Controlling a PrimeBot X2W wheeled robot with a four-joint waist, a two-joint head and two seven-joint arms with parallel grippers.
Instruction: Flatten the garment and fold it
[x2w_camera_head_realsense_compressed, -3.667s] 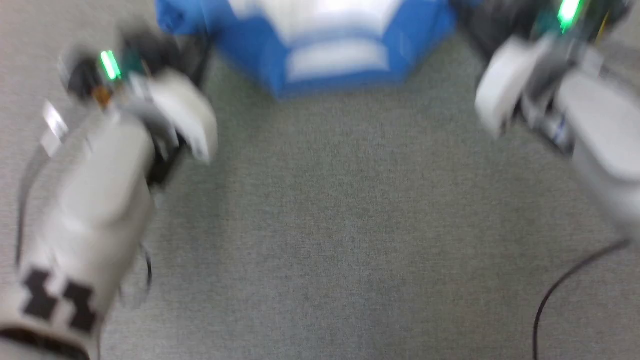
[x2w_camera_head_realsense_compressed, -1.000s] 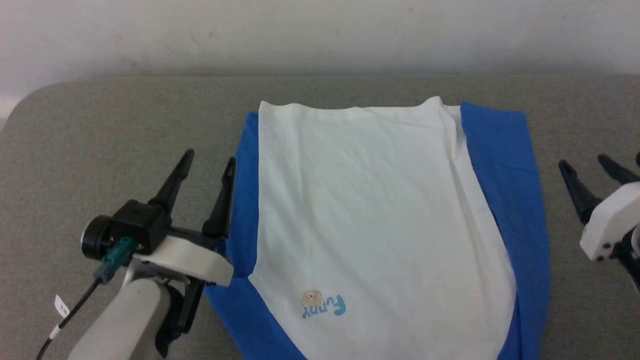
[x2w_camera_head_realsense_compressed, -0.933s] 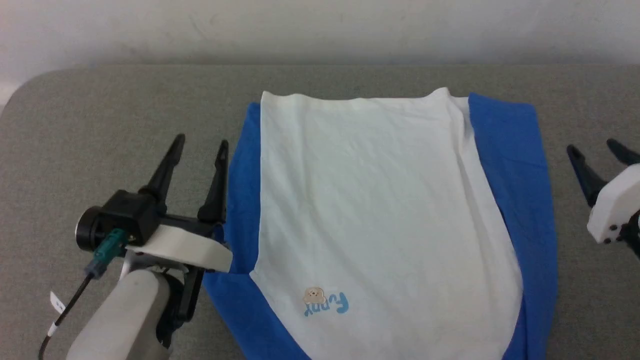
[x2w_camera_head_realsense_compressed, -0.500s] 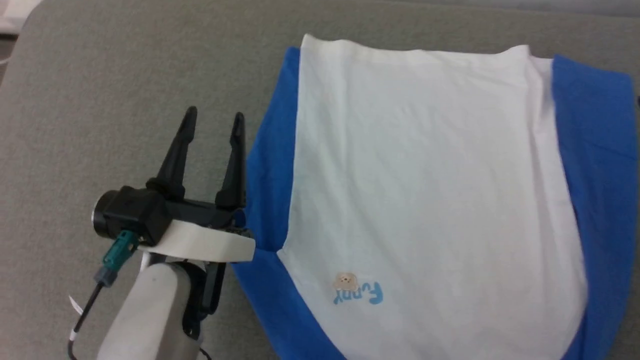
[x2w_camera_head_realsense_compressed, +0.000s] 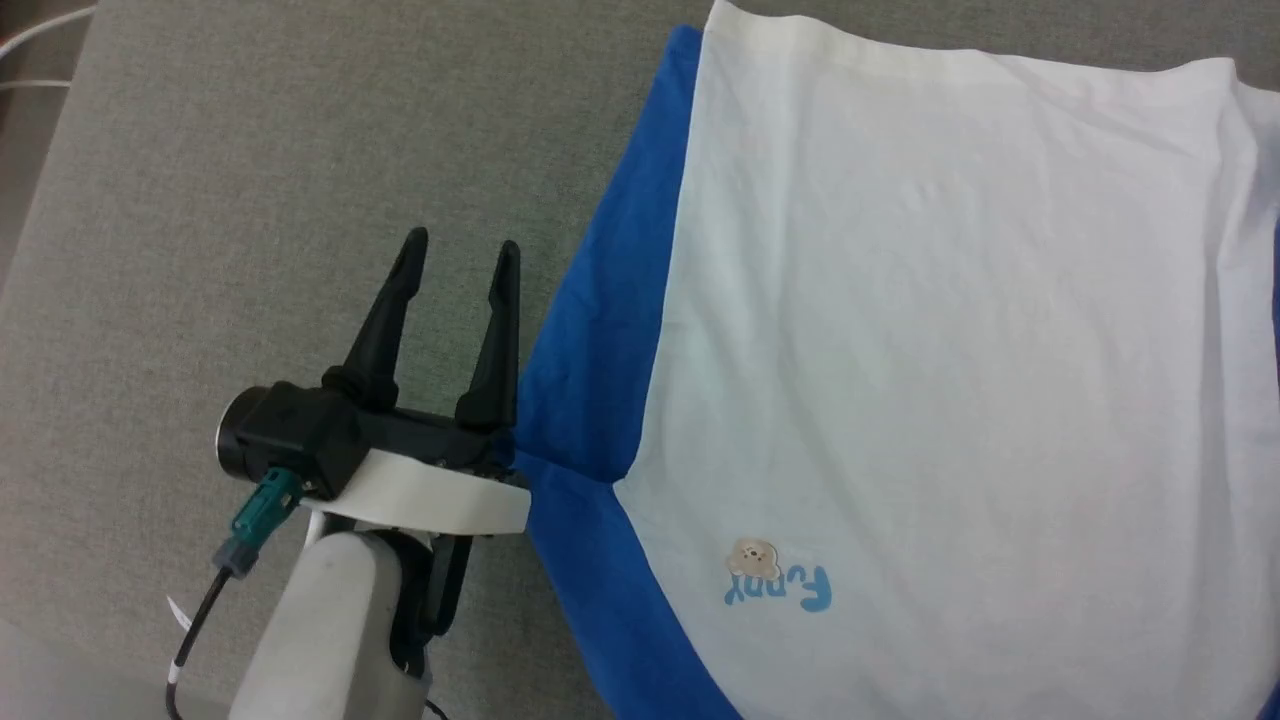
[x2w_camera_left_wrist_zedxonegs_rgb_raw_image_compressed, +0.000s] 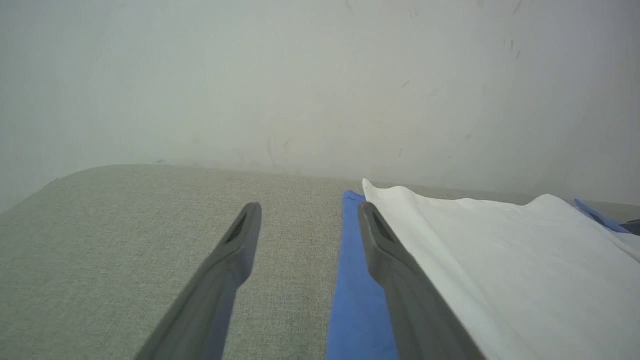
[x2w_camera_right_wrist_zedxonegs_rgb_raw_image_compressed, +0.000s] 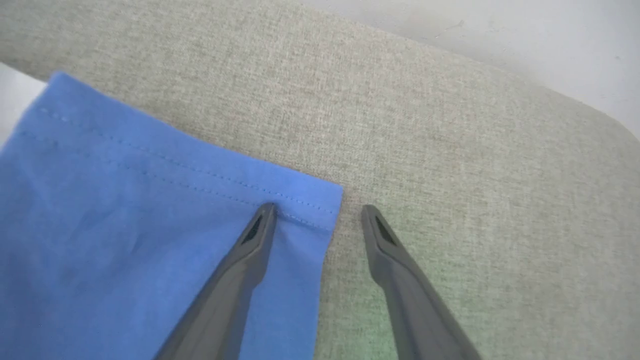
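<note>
Garment (x2w_camera_head_realsense_compressed: 900, 350) flat on grey table (x2w_camera_head_realsense_compressed: 250, 200).
Left gripper (x2w_camera_head_realsense_compressed: 461, 242) spread beside blue sleeve (x2w_camera_head_realsense_compressed: 590, 330); right gripper (x2w_camera_right_wrist_zedxonegs_rgb_raw_image_compressed: 318, 207) spread over cuff corner (x2w_camera_right_wrist_zedxonegs_rgb_raw_image_compressed: 320, 197).

- We see the garment (x2w_camera_head_realsense_compressed: 930, 350) spread flat on the table (x2w_camera_head_realsense_compressed: 250, 200), hem at the far end, chest lettering (x2w_camera_head_realsense_compressed: 780, 585) at the near end.
- Our left gripper (x2w_camera_head_realsense_compressed: 462, 242) sits just left of the garment, fingers pointing far, its right finger over the left sleeve's edge.
- Our right gripper (x2w_camera_right_wrist_zedxonegs_rgb_raw_image_compressed: 318, 206) straddles the right sleeve's far corner (x2w_camera_right_wrist_zedxonegs_rgb_raw_image_compressed: 310, 200): one finger above cloth, the other above bare table.
- A wall (x2w_camera_left_wrist_zedxonegs_rgb_raw_image_compressed: 300, 75) rises behind the table's far edge.
</note>
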